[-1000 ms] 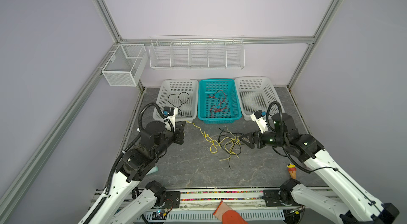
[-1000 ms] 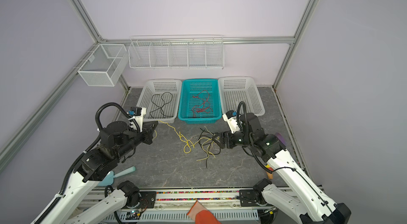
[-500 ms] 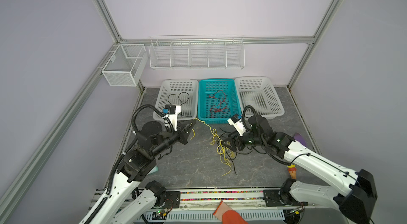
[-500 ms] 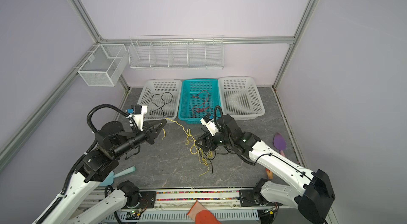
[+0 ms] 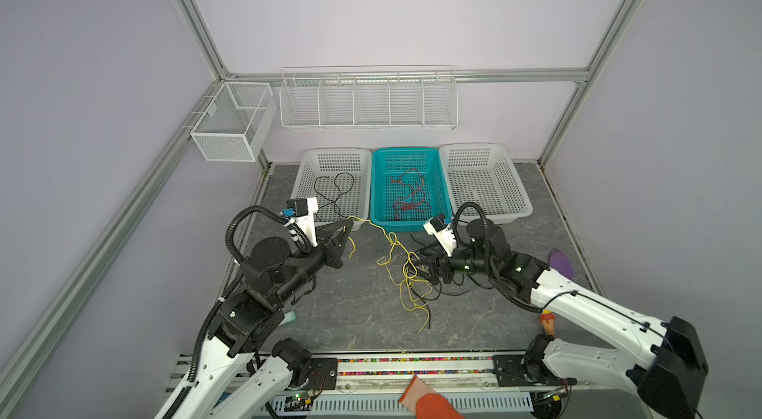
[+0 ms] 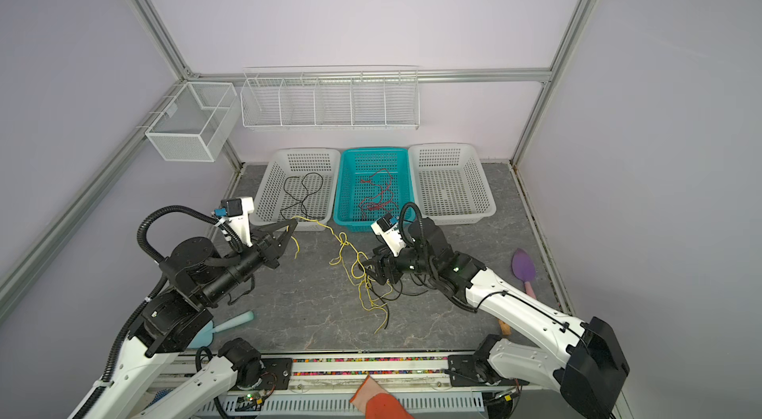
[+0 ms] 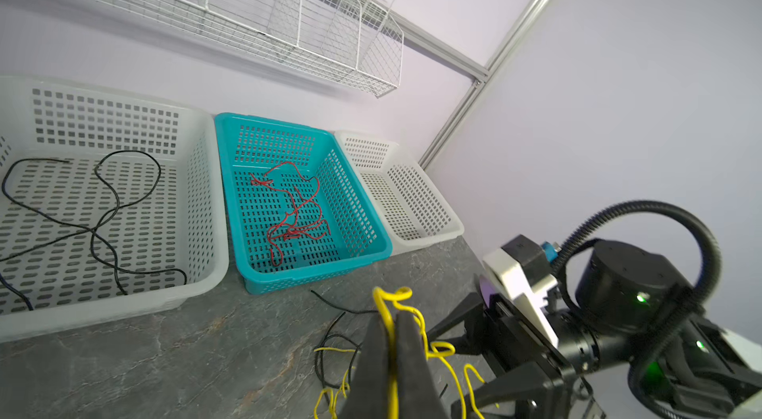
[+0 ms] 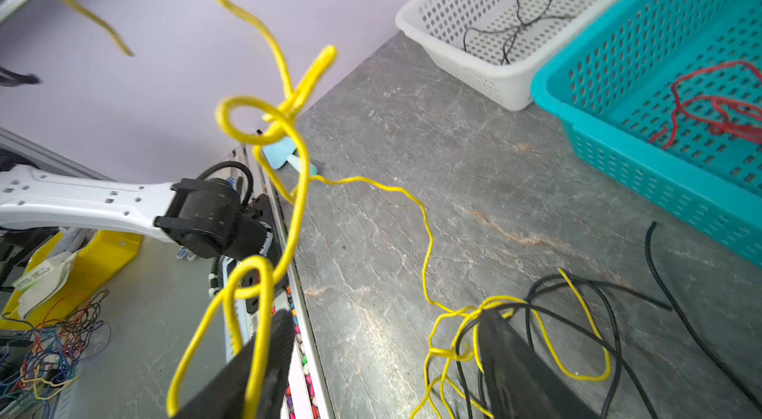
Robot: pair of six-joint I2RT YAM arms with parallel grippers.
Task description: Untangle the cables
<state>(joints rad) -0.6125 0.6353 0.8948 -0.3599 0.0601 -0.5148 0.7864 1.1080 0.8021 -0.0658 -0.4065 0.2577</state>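
The teal basket (image 5: 404,159), a rectangular plastic tub with slotted walls, sits at the back of the grey, marble-veined tabletop (image 5: 350,314). A thin red cable (image 5: 408,196) lies crumpled in loose kinks on its perforated floor. Against the teal basket's left side is a white plastic basket (image 5: 336,159) of the same slotted make, with a limp black cable (image 5: 336,194) looped across its bottom. Against the teal basket's right side stands a second white basket (image 5: 472,155).

In front of the teal basket's near left corner, the left gripper (image 5: 349,227) has its black tapered fingers pressed flat together on a glossy yellow cable (image 5: 396,250). The left wrist view shows the wire pinched between the pads (image 7: 410,355). From that pinch the yellow cable runs nearly straight past the teal basket's near rim and twists through a small knot-like loop. It then drops in waves to a tangle on the stone-look top in front of the basket, mixed with matte black cables (image 5: 443,293) that curve in wide arcs.

The right gripper (image 5: 414,268) sits low at that tangle, in front of the teal basket's near right corner, jaws wide apart and clasping nothing. In the right wrist view a yellow loop drapes over one dark finger (image 8: 268,338), and the other finger rests at the yellow-and-black snarl.
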